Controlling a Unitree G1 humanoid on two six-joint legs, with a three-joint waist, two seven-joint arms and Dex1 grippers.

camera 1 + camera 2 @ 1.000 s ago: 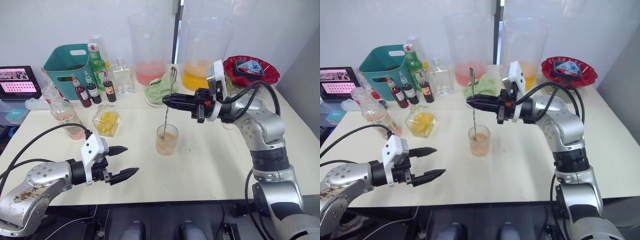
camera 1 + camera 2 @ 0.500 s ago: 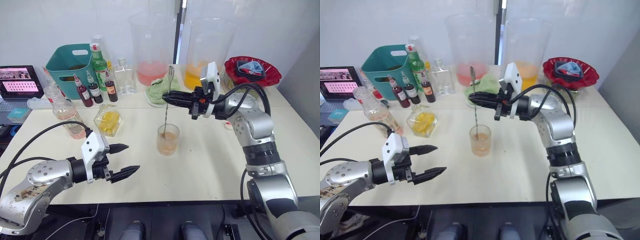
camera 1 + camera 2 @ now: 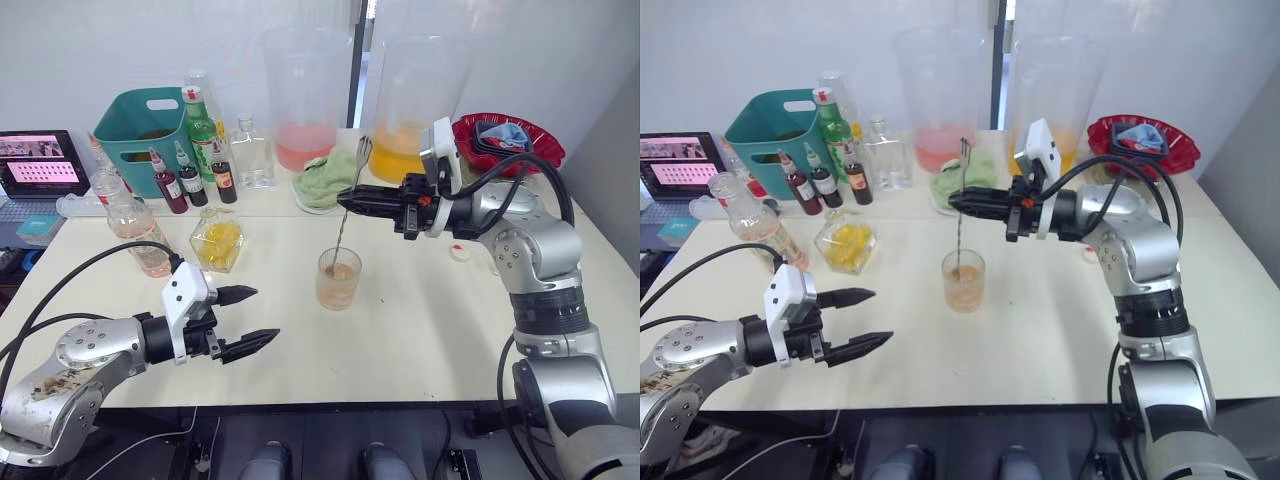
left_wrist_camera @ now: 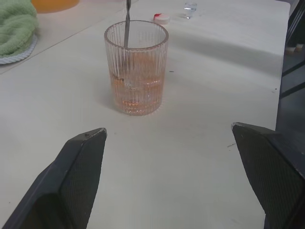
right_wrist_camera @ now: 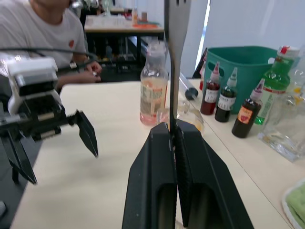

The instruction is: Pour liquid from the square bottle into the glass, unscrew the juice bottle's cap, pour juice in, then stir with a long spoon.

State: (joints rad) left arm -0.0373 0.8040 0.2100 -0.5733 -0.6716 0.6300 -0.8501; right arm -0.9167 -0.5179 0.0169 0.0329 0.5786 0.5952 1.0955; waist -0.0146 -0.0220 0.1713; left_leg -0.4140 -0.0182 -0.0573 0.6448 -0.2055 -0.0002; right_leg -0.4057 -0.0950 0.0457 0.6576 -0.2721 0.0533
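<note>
Left eye view: R arm reaches over glass point(image 3: 339, 278), fingers clamping long spoon point(image 3: 348, 212); L fingers wide apart, empty.

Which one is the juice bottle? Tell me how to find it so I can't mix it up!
Start at the teal basket at the back left of the table. Come toward the front from it, past the little dark red bottles, to the table's left edge. The juice bottle stands there beside the squat square bottle of yellow: it is slim, clear, capless, with pale pink liquid low inside.

Right tool point(image 3: 345, 200) clamped, arm extended leftward above table; left tool point(image 3: 250, 320) spread wide, hovering low.
</note>
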